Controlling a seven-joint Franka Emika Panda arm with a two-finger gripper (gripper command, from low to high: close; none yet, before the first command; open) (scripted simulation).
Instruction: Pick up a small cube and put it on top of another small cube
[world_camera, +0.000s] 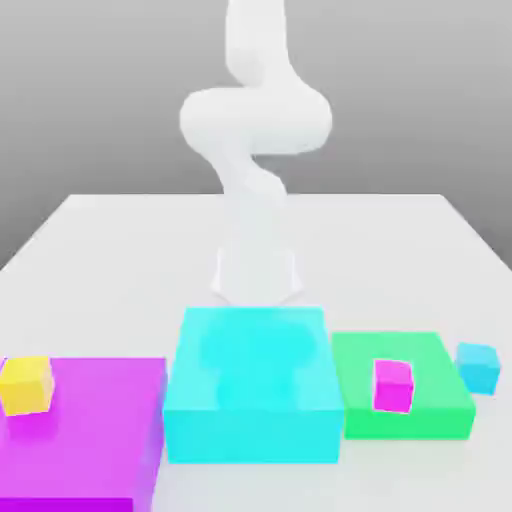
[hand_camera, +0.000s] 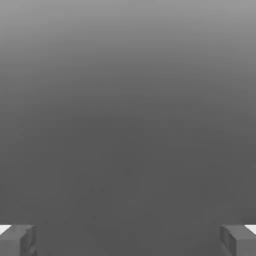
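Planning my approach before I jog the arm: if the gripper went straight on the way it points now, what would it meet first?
The way looks free. In the hand view the gripper has its fingertips wide apart, with plain grey ahead and no cube or block between them. How far that open stretch reaches cannot be judged.

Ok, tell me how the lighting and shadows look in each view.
Exterior view: soft, even light, no glare; a faint shadow falls on the cyan block top. Hand view: a plain grey gradient, darker lower down, with the fingertips at the corners, set wide apart.
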